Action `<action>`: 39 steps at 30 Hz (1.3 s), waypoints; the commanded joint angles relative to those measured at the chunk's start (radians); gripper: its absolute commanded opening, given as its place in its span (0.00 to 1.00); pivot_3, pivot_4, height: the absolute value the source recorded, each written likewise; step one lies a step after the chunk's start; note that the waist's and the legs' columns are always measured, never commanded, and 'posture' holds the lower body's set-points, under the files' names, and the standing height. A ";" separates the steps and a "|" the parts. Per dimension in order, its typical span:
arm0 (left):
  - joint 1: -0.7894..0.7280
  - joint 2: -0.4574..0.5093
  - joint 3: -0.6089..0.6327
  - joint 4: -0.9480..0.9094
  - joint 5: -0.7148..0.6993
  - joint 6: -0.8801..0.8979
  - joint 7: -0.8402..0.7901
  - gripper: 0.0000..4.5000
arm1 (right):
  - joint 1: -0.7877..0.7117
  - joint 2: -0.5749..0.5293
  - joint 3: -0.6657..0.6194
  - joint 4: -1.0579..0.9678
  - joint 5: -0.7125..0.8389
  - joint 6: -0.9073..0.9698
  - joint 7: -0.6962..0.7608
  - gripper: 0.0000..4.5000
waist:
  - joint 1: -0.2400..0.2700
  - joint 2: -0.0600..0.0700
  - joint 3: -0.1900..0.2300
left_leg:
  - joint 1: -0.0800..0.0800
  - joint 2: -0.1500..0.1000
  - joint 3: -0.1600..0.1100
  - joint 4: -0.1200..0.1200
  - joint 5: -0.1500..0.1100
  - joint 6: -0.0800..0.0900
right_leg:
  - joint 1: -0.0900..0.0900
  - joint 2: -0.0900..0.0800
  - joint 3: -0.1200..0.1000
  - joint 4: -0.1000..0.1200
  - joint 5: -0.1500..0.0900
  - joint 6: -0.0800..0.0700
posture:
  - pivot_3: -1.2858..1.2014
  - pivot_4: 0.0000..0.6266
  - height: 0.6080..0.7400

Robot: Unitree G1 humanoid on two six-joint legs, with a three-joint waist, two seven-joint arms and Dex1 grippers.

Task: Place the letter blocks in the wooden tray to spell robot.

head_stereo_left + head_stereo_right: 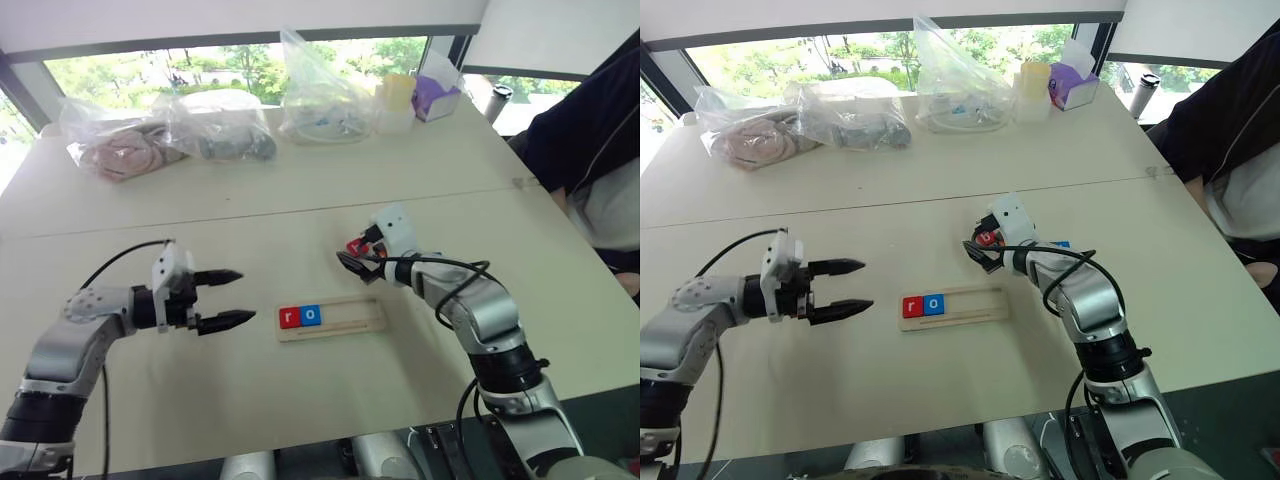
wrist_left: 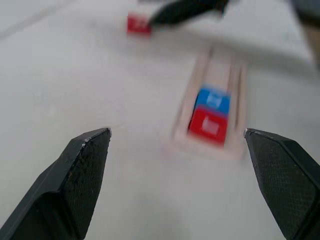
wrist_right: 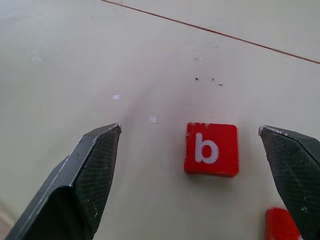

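The wooden tray point(image 1: 352, 318) lies on the table between my two arms. A red "r" block point(image 1: 289, 318) and a blue "o" block point(image 1: 311, 315) sit side by side at its left end. A red "b" block point(image 3: 211, 149) lies flat on the table beyond the tray, between the spread fingers of my open right gripper point(image 1: 350, 262), untouched. The corner of another red block point(image 3: 280, 225) shows close beside it. A blue block point(image 1: 1062, 243) peeks out behind my right forearm. My left gripper point(image 1: 245, 296) hovers open and empty left of the tray, pointing toward it.
Clear plastic bags point(image 1: 165, 135) with cloth and other items line the table's far edge, next to a purple tissue box point(image 1: 437, 97) and a dark cup point(image 1: 497, 102). A person in dark clothing point(image 1: 590, 140) sits at the right. A seam point(image 1: 250, 215) crosses the tabletop.
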 commanded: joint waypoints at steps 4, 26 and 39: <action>-0.008 -0.002 0.035 -0.110 -0.074 0.088 0.051 0.99 | -0.039 0.043 0.017 0.067 -0.057 -0.012 -0.031 1.00 | 0.003 0.000 0.000 | 0.000 0.000 -0.001 0.000 0.000 0.000 | 0.000 0.000 -0.001 0.000 0.000 0.000 | 0.52 0.24 1.00; -0.042 -0.037 -0.068 -0.148 -0.055 0.095 0.032 1.00 | 0.046 -0.002 -0.146 -0.282 -0.036 0.245 -0.067 0.26 | 0.006 0.001 0.001 | 0.000 -0.002 -0.002 0.000 0.001 -0.001 | 0.000 0.000 -0.001 0.000 0.000 0.001 | 0.52 0.24 1.00; -0.069 -0.101 -0.155 -0.159 -0.026 0.080 0.020 1.00 | 0.391 0.007 -0.368 -0.685 -0.019 0.583 -0.111 0.26 | 0.003 0.001 0.000 | 0.001 -0.005 -0.003 0.000 0.001 -0.002 | 0.001 -0.003 -0.001 0.000 -0.004 0.001 | 0.52 0.24 1.00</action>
